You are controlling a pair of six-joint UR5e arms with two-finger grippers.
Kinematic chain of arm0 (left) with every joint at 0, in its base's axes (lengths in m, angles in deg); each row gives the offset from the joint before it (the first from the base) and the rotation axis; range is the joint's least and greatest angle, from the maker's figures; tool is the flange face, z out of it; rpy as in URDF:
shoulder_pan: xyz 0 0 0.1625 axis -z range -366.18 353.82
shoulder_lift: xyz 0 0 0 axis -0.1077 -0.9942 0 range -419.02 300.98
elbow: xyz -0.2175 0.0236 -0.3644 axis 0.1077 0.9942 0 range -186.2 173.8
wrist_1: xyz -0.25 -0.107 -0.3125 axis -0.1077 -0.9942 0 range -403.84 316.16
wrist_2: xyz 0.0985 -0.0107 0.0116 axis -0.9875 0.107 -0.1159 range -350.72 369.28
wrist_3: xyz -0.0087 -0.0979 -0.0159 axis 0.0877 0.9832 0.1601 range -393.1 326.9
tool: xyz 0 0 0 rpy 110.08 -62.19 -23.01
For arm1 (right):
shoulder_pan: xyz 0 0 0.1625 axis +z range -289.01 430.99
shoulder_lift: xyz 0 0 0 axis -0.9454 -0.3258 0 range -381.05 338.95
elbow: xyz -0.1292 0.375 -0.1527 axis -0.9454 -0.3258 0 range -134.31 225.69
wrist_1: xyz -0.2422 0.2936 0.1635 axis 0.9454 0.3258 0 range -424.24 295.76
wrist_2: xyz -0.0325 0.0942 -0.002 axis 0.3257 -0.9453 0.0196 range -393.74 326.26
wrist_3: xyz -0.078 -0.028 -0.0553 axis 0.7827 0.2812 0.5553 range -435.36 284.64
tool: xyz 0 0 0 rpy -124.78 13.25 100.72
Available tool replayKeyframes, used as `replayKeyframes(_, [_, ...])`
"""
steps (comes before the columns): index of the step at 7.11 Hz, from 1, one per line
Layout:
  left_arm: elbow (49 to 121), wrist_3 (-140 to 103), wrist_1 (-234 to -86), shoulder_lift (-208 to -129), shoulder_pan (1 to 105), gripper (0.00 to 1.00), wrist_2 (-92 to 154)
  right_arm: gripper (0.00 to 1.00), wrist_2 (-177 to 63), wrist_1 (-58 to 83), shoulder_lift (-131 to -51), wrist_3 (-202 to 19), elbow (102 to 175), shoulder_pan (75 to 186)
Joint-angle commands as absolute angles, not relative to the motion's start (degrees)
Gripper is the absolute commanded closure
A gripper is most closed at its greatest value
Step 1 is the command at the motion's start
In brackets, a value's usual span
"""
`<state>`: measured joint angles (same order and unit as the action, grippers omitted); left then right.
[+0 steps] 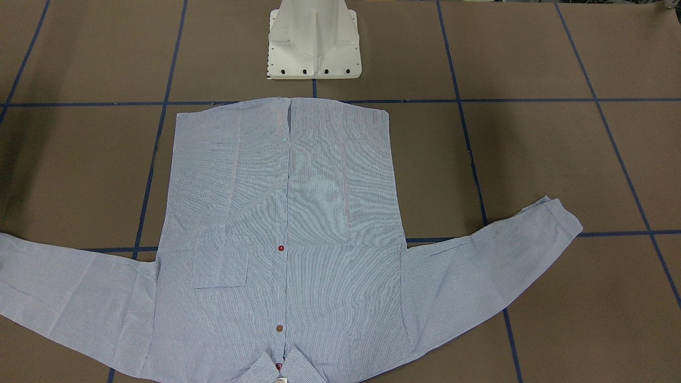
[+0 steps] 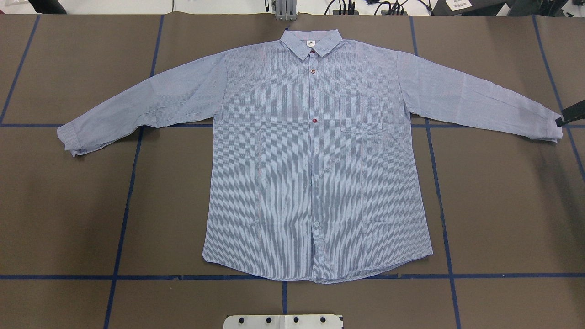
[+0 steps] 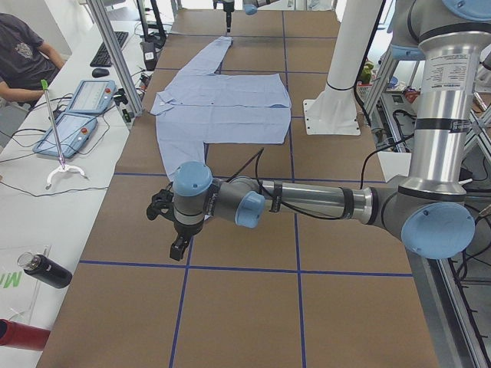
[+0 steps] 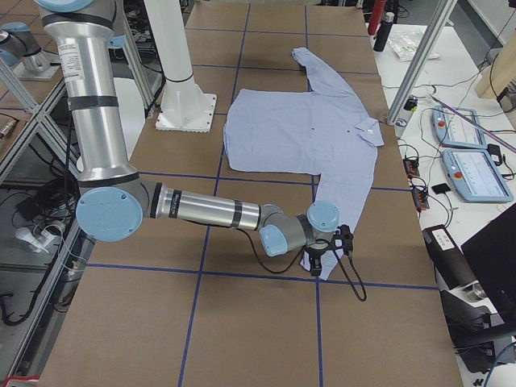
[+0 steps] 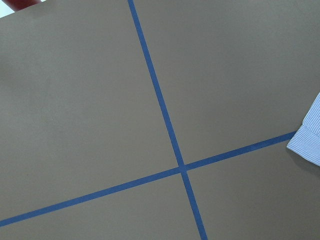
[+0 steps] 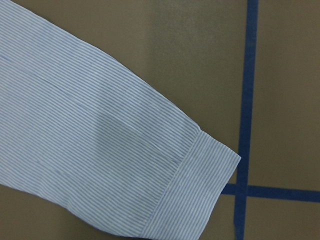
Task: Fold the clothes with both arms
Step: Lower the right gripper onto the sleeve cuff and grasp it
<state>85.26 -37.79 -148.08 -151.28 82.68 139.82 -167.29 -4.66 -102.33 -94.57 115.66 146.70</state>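
The light blue striped shirt (image 2: 315,155) lies flat and face up on the brown table, buttoned, both sleeves spread out, collar (image 2: 311,42) on the far side from the robot base. It also shows in the front-facing view (image 1: 287,239). My left gripper (image 3: 178,247) hangs high over bare table just beyond the left cuff (image 2: 68,139); the left wrist view shows only that cuff's corner (image 5: 309,137). My right gripper (image 4: 316,260) hangs over the right cuff (image 6: 200,190); only a black tip (image 2: 568,116) of it shows overhead. I cannot tell if either gripper is open or shut.
The white pedestal base (image 1: 314,48) stands at the hem side of the shirt. Blue tape lines (image 2: 123,192) grid the brown table. Teach pendants (image 3: 77,115), a dark bottle (image 3: 46,270) and a seated operator (image 3: 23,54) are off the table's far edge.
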Motion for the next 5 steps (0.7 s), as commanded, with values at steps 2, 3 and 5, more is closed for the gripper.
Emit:
replayKeyframes(2, [85.3,-37.9,-148.2,-151.0,82.7,0.00,139.8,0.00,-164.9,-5.1,-100.1,-97.8,113.7,143.2])
replayKeyframes(3, [85.2,-37.9,-148.2,-151.0,82.7,0.00,139.8,0.00,-164.8,-5.1,-100.0,-97.9,113.5,142.7])
replayKeyframes(5, [85.3,-37.9,-148.2,-151.0,82.7,0.00,139.8,0.00,-164.8,-5.0,-100.0,-97.8,112.1,142.5])
